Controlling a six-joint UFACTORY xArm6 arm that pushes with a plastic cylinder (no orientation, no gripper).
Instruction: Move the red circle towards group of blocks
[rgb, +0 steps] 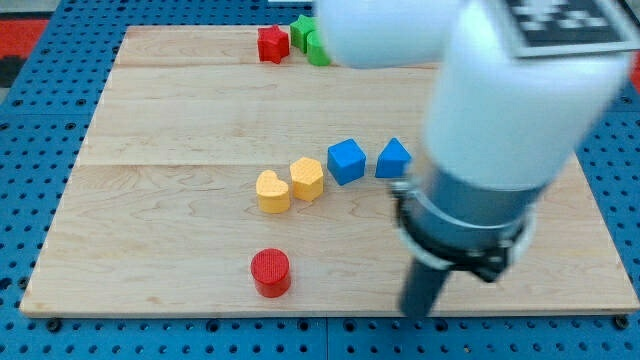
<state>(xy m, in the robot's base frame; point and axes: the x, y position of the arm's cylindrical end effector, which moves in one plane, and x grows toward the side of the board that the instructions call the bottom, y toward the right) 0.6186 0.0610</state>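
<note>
Red circle (270, 273) sits alone near the board's (150, 220) bottom edge, well apart from the group we must reach: yellow heart (272, 191), yellow hexagon (307, 179), blue cube (346, 161) and a second blue block (393, 158) to its right. Our rod's tip (419, 310) rests off to the view's right, touching nothing and holding nothing. We judge the push not yet begun.

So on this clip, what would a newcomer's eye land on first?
The big white arm fills the view's right, its dark rod ending at my tip near the board's bottom edge. To its left sits the lone red circle, below a row of two yellow and two blue blocks.
</note>
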